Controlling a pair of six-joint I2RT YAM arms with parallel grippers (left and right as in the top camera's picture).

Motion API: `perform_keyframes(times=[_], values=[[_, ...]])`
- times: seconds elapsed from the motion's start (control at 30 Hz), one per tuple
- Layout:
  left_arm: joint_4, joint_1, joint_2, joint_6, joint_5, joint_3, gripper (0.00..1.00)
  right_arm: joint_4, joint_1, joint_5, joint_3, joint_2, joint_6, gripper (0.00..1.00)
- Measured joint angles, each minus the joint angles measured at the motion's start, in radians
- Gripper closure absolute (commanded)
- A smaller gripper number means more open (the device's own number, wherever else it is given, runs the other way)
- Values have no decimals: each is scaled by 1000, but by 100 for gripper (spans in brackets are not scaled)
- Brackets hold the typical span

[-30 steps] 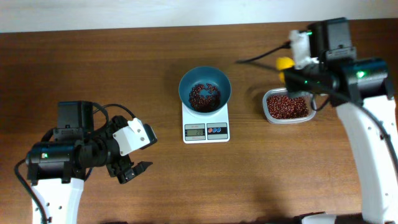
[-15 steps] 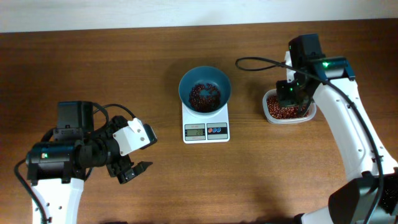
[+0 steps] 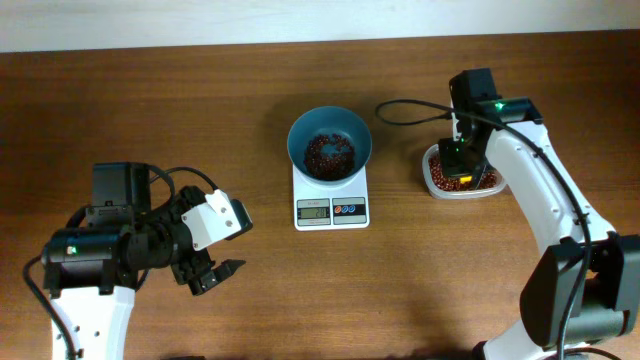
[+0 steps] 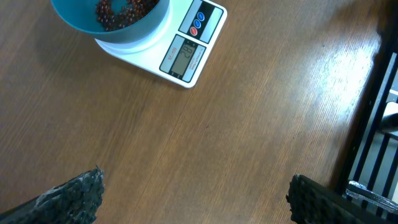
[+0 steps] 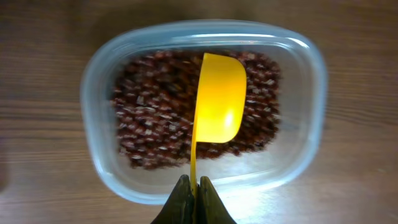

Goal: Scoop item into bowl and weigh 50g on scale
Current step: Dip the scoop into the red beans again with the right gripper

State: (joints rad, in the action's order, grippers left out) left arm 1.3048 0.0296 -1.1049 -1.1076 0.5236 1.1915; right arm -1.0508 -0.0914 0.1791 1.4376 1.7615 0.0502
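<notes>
One teal-blue bowl point(image 3: 346, 125) and one white scale point(image 3: 331, 189), mid-desk. The scale has one display point(image 4: 185, 56) and three buttons: two blue buttons point(image 4: 200, 17) and a red button point(image 4: 194, 30). One clear plastic tub point(image 5: 93, 74) toward the right edge, and one yellow scoop point(image 5: 217, 106). Two heaps of red-brown beans point(image 3: 328, 152), one per vessel, with too many grains to count. Two grippers: the left gripper point(image 3: 220, 277) by the near left corner and the right gripper point(image 5: 193, 193) by the right edge.

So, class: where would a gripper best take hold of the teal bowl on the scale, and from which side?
Pinch the rim of the bowl from above, one finger inside, one outside. It stands upright and open on the scale, and the beans lie low, leaving the upper wall bare. The open left gripper probably suits its left edge.
</notes>
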Motion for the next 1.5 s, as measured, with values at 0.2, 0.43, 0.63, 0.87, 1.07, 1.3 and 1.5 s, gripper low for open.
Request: perform_keyframes(times=[0.2, 0.43, 0.63, 0.87, 1.07, 1.3, 1.5], values=[[0, 0, 0, 0, 0, 0, 1, 21, 13, -164, -1, 2, 0, 96], [0, 0, 0, 0, 0, 0, 2, 14, 106, -336, -1, 2, 1, 96], [0, 0, 0, 0, 0, 0, 2, -1, 219, -436, -1, 2, 3, 96], [0, 0, 0, 0, 0, 0, 2, -18, 219, -394, 7, 2, -46, 96], [0, 0, 0, 0, 0, 0, 1, -22, 156, -227, 55, -5, -108, 96], [0, 0, 0, 0, 0, 0, 2, -18, 42, -90, 85, -19, -212, 96], [0, 0, 0, 0, 0, 0, 2, -44, -27, -24, 85, -19, -242, 96]])
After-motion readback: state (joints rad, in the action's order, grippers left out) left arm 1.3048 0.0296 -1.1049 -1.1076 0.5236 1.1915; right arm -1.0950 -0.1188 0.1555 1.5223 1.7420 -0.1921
